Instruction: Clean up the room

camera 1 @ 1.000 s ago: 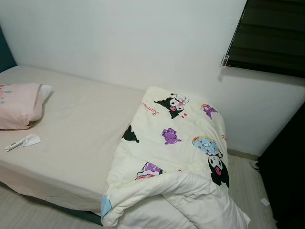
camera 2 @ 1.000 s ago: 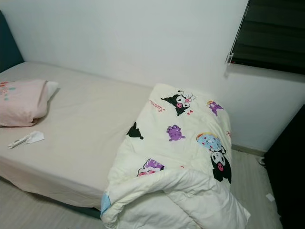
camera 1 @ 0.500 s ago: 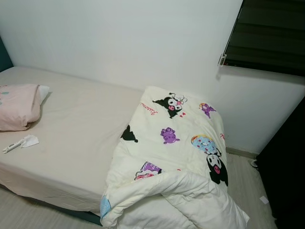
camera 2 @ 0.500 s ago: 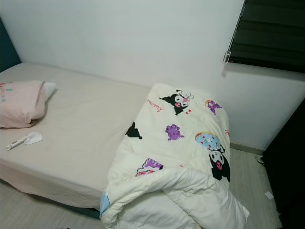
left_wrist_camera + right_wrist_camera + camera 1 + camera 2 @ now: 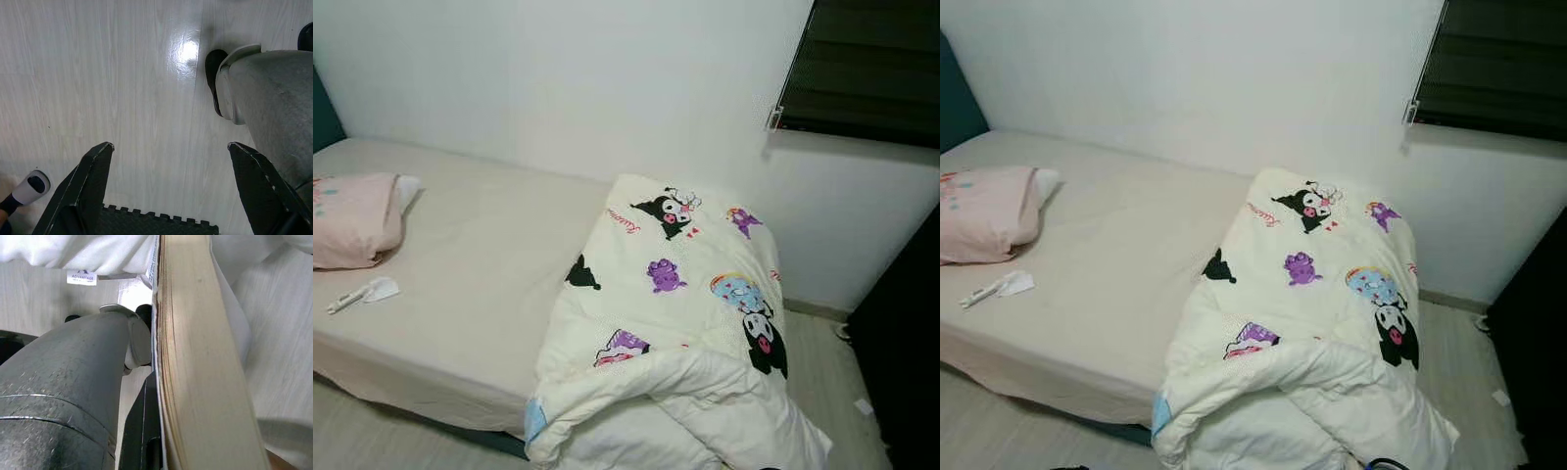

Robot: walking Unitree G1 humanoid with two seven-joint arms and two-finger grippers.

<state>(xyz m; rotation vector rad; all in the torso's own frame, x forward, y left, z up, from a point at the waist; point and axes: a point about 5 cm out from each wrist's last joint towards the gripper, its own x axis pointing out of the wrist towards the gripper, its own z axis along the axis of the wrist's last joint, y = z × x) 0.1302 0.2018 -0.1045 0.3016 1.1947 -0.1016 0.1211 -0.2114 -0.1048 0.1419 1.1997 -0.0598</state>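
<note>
While the right gripper [image 5: 161,450] hangs low with its fingers [image 5: 142,431] clamped on the edge of a thick book [image 5: 195,362], pages showing, the left gripper [image 5: 168,191] points at the pale wood floor [image 5: 98,73] with its fingers [image 5: 85,186] spread wide and nothing between them. Just beyond the book, the white comforter [image 5: 73,249] with its care label [image 5: 81,277] droops toward the floor.

Farther off, the cartoon-print comforter [image 5: 675,313] spills off the foot of the bed [image 5: 480,284], and a pink pillow [image 5: 352,220] and a crumpled tissue [image 5: 380,289] beside a small white stick lie near the head.

The book looks pinched at one edge only, so I judge it could pivot or slip as the robot walks. The trailing comforter near the robot's leg [image 5: 63,382] could snag a step.
</note>
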